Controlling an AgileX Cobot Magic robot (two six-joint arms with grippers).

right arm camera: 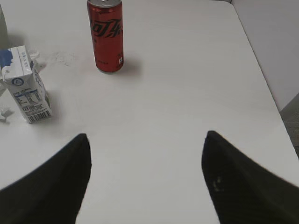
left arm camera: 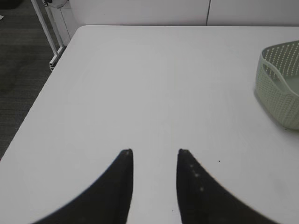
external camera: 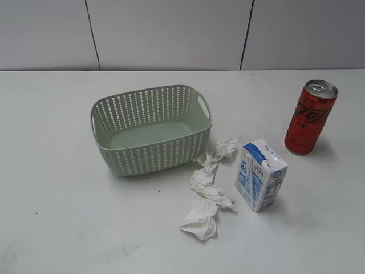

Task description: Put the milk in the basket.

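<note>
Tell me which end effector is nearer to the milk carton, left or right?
Right. The right end effector has the milk standing just ahead on its left. The left end effector sees only the basket, and no milk.

Both end effectors [left arm camera: 155, 151] [right arm camera: 145, 135] agape (empty)

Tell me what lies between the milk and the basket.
Crumpled white tissues lie on the table between the milk and the basket, seen in the exterior view.
</note>
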